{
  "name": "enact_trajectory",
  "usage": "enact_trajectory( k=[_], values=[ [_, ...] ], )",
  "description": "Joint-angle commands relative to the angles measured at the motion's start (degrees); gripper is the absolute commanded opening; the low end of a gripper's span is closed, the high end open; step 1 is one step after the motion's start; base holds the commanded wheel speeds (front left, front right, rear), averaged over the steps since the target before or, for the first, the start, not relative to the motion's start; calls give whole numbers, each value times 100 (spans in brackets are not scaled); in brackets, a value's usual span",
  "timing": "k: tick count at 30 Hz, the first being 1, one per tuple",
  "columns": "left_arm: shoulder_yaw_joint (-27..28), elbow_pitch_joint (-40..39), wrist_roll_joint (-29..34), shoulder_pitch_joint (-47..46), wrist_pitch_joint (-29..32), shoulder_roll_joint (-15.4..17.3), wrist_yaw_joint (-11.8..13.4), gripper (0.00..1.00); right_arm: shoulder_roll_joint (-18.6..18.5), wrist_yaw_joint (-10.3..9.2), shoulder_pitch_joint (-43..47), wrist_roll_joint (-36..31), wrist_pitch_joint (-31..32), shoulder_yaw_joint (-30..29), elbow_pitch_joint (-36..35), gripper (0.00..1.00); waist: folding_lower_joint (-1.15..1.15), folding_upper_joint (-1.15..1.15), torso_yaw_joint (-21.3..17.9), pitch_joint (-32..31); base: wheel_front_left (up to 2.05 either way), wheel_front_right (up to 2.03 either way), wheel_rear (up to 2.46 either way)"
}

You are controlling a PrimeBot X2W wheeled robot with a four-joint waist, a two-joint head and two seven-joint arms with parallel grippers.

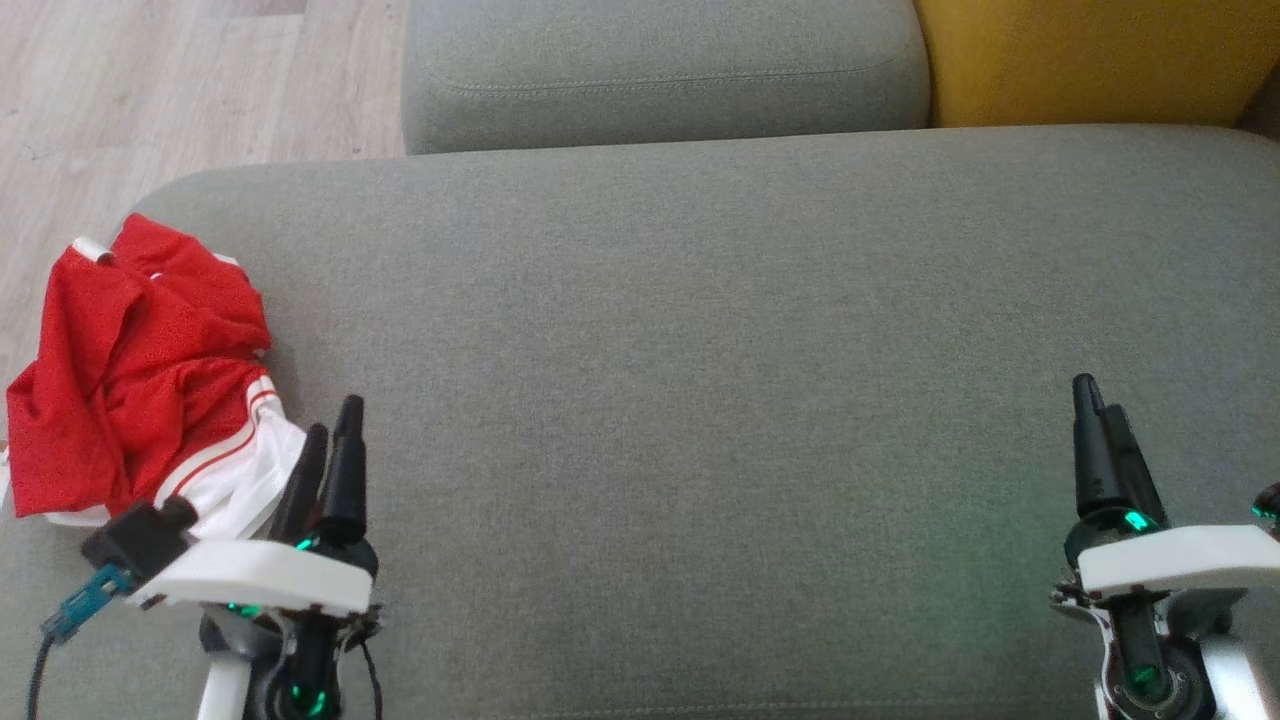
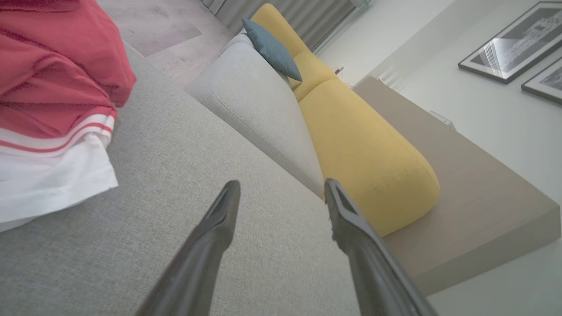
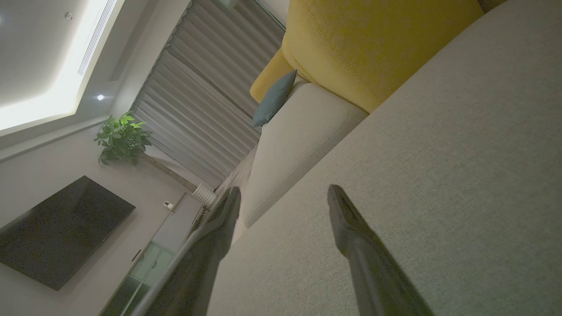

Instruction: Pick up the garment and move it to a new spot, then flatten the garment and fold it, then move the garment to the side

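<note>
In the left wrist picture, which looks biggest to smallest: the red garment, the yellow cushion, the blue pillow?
Yellow cushion and red garment: about alike. The garment is nearer and cut off by the edge, so they are unranked.
Blue pillow: smallest.

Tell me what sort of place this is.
Most likely a home living room: a grey sofa with a yellow back cushion, a flat dark screen on the wall, and a potted plant beside long curtains.

Grey sofa (image 1: pixel 700 350), yellow cushion (image 1: pixel 1080 60), pale wood floor (image 1: pixel 150 100), grey curtains (image 3: pixel 197 101), wall TV (image 3: pixel 57 232).
</note>
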Motion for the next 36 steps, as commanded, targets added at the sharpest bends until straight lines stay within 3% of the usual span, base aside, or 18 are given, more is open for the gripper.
enact_trajectory(
  k=[1,36],
  values=[
    [21,-231,204,-319,-84,105,8,100,-112,12,-104,-203,-37,73,-282,100,0,0,2,-1,0,0,0],
    [-453,-320,2605,-424,-655,268,182,100,-31,18,103,-2694,-41,146,-616,100,0,0,72,-6,0,0,0]
  ],
)
